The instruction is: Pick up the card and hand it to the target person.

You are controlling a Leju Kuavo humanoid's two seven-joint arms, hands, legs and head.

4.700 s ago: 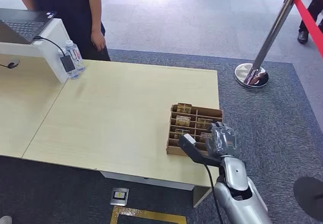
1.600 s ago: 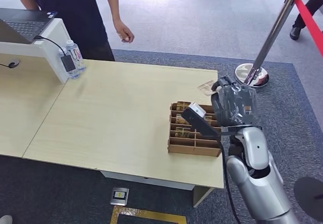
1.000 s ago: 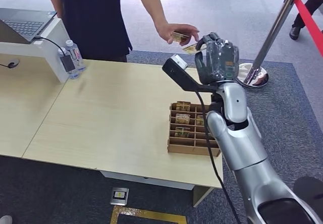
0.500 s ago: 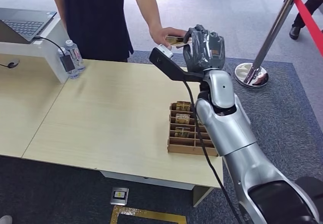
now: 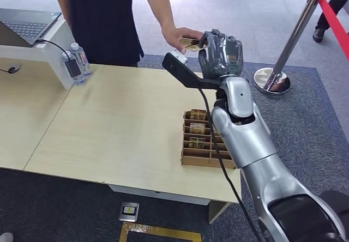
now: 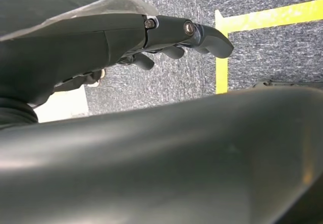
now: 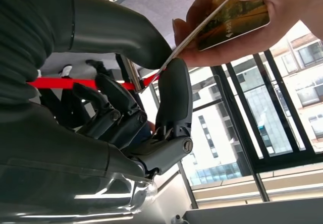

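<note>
**Head view: card held between robot and person**

Head view: the right hand (image 5: 220, 48) is raised beyond the desk (image 5: 123, 122), meeting a person's hand (image 5: 179, 36) at the card (image 5: 190, 42).

Right wrist view: the card (image 7: 228, 19) has one edge pinched between thumb and dark fingers (image 7: 175, 95), while the person's hand (image 7: 274, 12) grips its other end.

Left wrist view: the left hand (image 6: 114, 37) hangs over carpet, fingers extended, holding nothing.

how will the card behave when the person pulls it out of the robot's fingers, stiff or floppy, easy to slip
The card looks thin, flat and unbent between the right hand and the person's hand, so probably stiff and light. Its face looks glossy and only an edge is pinched, so it may slide out easily.
</note>
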